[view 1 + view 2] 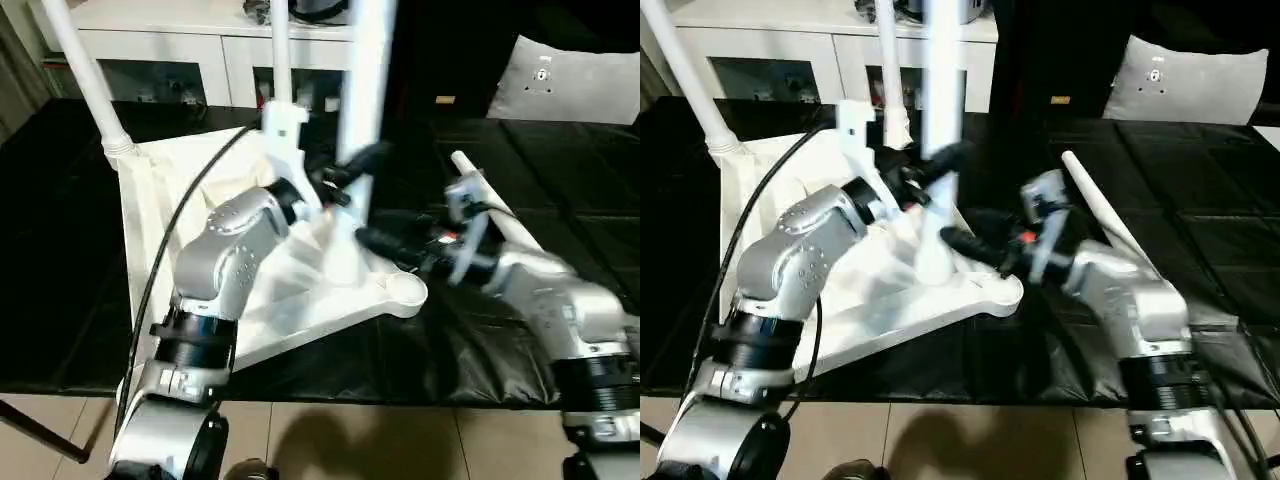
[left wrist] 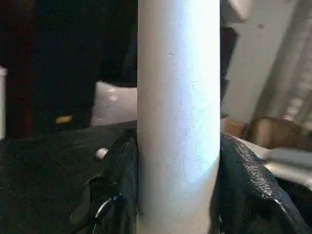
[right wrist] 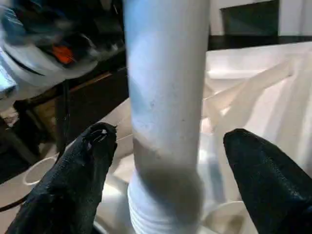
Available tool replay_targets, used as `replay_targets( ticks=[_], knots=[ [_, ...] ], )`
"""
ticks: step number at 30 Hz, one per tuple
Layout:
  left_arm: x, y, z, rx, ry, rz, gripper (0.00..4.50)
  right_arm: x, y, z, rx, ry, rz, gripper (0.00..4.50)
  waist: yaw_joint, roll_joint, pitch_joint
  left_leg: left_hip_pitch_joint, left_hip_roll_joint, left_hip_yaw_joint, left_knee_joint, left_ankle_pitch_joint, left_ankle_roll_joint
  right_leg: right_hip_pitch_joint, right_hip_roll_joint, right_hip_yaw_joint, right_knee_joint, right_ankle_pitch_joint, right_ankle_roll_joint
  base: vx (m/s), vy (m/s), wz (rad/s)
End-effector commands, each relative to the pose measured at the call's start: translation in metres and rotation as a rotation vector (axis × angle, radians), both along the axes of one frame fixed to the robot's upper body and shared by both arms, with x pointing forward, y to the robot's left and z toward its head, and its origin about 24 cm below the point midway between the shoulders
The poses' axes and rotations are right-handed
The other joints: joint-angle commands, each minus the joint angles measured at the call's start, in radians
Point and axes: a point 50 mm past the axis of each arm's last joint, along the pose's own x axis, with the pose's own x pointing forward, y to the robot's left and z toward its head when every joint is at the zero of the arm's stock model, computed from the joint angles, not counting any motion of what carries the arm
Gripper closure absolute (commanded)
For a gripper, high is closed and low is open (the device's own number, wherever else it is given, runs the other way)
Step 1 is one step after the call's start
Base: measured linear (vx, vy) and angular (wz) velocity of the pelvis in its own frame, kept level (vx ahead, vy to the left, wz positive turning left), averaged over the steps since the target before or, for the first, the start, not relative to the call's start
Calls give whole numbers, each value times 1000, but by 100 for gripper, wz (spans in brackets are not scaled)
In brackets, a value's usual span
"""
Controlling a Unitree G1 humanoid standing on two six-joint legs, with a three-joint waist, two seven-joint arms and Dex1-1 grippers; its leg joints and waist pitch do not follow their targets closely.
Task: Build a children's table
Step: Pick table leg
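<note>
The table top (image 1: 300, 290) lies upside down on the dark tabletop (image 1: 520, 350), ribs up; a white leg (image 1: 362, 120) stands upright in it, its long axis vertical, threaded foot near a socket; the left pincer (image 1: 352, 165) is clamped around that leg partway up, fingers (image 2: 243, 180) pressing each side; the right pincer (image 3: 165, 161) stands wide, fingers apart on either side of the leg's base, not touching; it is the nearer arm to the joint; two more legs rise at the far corners; a spare leg (image 1: 490, 205) lies behind the right arm; whether the thread has seated is hidden.
</note>
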Motion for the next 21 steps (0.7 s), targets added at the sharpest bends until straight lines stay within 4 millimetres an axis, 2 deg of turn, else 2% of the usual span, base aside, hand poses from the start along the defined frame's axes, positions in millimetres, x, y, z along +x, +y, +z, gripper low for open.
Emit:
replay_targets(
  ticks=[1,7,13,14,17,19,21],
  knots=[
    [-7,-4,3,0,-33,-50,268,-1,5,5,-14,-11,32,60,-1,-15,-75,28,59,-21,-69,-162,34,47,-79,45,-70,-195,-189,0,0,0],
    [-17,-10,2,41,-71,-135,268,-1,9,2,-32,-2,44,60,-1,-16,-73,28,59,-22,-72,-182,16,46,-79,46,-73,-231,-166,0,0,0],
    [-18,-12,-1,66,-72,-143,268,-2,9,1,-49,4,61,60,-3,-18,-74,26,58,-21,-71,-165,21,48,-78,46,-70,-207,-168,0,0,0],
    [-18,-12,-1,66,-71,-143,268,-2,9,0,-56,5,60,87,-3,-16,-74,27,58,-21,-71,-162,20,47,-78,46,-70,-206,-169,0,0,0],
    [-19,-12,-1,66,-70,-150,268,-1,10,-2,-61,9,56,98,-4,-16,-74,27,58,-21,-71,-171,17,47,-78,46,-72,-220,-167,0,0,0],
    [-21,-13,-2,65,-69,-159,268,-1,11,-2,-55,14,55,121,-4,-16,-74,26,59,-22,-72,-170,17,47,-78,46,-71,-217,-166,0,0,0],
    [-21,-14,-2,66,-69,-164,268,-1,13,-3,-52,18,59,121,-3,-15,-74,28,59,-21,-71,-171,16,46,-78,46,-71,-217,-166,0,0,0]
  ],
)
